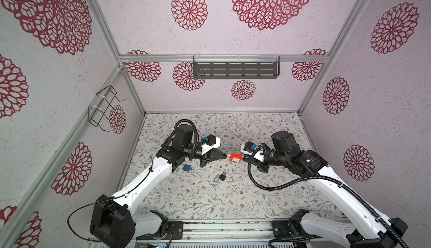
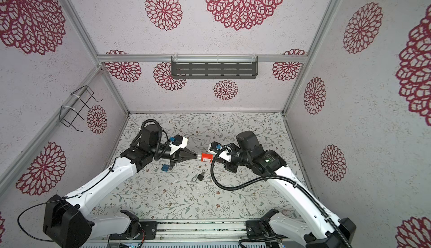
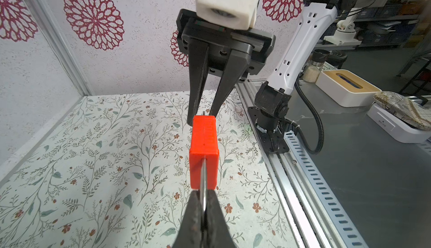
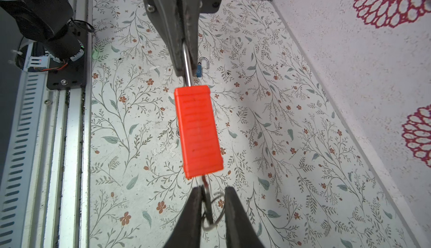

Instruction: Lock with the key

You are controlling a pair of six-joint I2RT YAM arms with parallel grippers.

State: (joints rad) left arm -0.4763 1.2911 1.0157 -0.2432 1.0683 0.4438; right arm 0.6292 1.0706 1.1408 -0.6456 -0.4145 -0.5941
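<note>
The red lock (image 1: 236,158) is held up by its loop (image 4: 187,69), pinched in the left claw (image 1: 225,156) at 9 o'clock. The key (image 4: 205,183) is in at 3 o'clock, the right claw (image 4: 213,189) parted around it. Turning seems left.

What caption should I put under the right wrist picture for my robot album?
The left gripper holds the red padlock by its shackle while the right gripper straddles the key.

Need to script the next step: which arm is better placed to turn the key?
Right. The right pincer straddles the key at the end of the padlock, jaws slightly apart. The left pincer is shut on the shackle, holding the padlock in the air.
</note>
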